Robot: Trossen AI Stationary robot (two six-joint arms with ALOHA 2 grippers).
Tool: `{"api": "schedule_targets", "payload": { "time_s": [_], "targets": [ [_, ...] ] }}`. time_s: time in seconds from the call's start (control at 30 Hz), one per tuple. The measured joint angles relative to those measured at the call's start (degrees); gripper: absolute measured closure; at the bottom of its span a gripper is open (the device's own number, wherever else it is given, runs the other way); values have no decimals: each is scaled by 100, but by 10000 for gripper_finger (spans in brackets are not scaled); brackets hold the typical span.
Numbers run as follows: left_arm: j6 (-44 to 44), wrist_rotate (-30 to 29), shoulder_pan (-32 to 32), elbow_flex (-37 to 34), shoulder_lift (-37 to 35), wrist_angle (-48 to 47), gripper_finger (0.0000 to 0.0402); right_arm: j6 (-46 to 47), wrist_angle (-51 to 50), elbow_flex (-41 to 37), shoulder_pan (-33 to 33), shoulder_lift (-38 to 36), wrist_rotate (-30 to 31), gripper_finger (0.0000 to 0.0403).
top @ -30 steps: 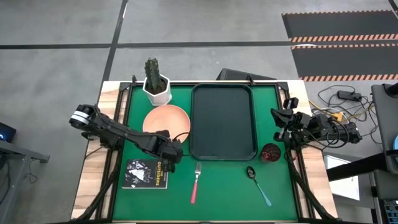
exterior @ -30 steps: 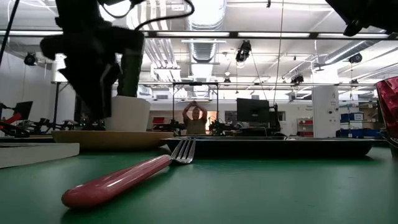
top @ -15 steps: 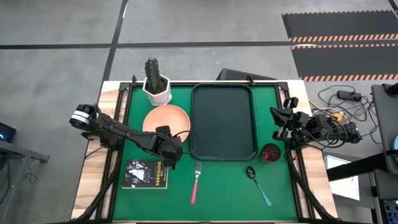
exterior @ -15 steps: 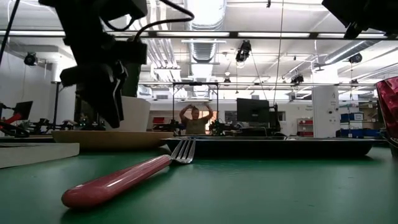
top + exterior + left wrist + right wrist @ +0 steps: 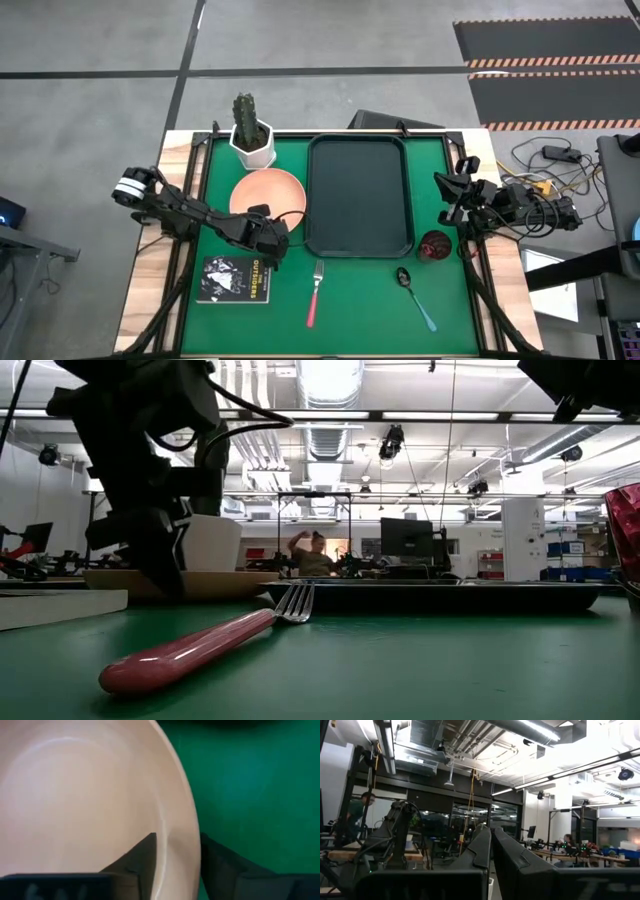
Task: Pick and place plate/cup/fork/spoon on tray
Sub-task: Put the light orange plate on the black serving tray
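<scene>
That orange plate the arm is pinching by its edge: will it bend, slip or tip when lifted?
The plate looks rigid, so it probably won't flex. Its surface seems smooth and glossy, and the left gripper straddles only the rim, one finger inside and one outside, so it may slip or sag away from the grip. It is wide and shallow, so probably light, and unlikely to roll.

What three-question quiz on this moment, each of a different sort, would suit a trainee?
1. True or false: the tray holds nothing yet.
2. Which item does the left end effector straddle? A) cup B) plate C) fork
3. Fill in: the spoon has a light ____ handle.

Key:
1. True; the cup and fork lie on the green mat.
2. B; one finger is inside the rim of the plate, one outside.
3. Blue.
</scene>
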Motion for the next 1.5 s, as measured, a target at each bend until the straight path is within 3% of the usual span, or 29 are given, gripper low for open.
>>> {"api": "schedule_targets", "payload": {
  "time_s": [0.23, 0.53, 0.83, 1.03, 1.2, 1.5],
  "targets": [
    [-19, 127, -3, 33, 0, -33, 391, 4, 1, 0, -1, 0, 0, 394],
    [-17, 127, -9, 388, -21, -599, 399, 55, 4, 0, -2, 0, -2, 394],
    [-28, 230, -106, 1890, -24, -2102, 401, 26, 1, 0, 0, 0, -2, 394],
    [54, -5, -225, 2867, -24, -2289, 401, -31, -13, 27, -2, 0, -2, 394],
    [780, -66, -245, 3275, -2, -1372, 401, 258, -82, 233, 0, -2, -48, 394],
    [2359, -86, -127, 3109, 48, 871, 401, 514, -1188, 924, 0, -2, -663, 394]
  ]
}}
